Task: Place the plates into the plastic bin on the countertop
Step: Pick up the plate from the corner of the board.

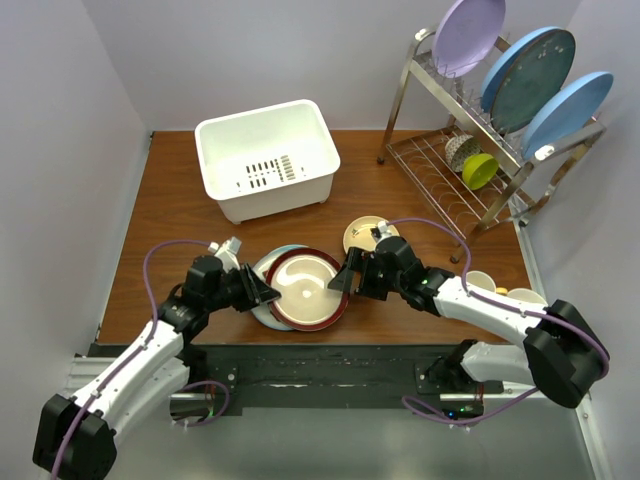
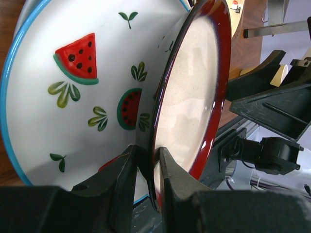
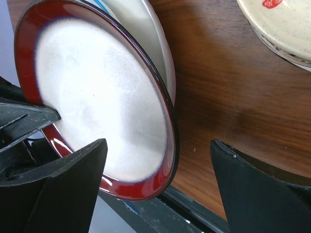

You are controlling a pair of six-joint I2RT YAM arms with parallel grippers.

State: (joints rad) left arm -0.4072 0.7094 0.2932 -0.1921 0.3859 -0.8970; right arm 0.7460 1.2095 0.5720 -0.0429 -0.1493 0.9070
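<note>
Lying outside plastic bin [image 1: 222, 142], plates [image 1: 305, 288], rack [image 1: 435, 185] seemingly holding cup [image 1: 480, 170]

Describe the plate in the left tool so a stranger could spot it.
Start at the near edge of the brown table, in front of the white tub. The plate tops the overlapping pile there, its rim pinched by the left tool. It alone has a dark red rim around a cream middle; the plate beneath is white with watermelons.
</note>
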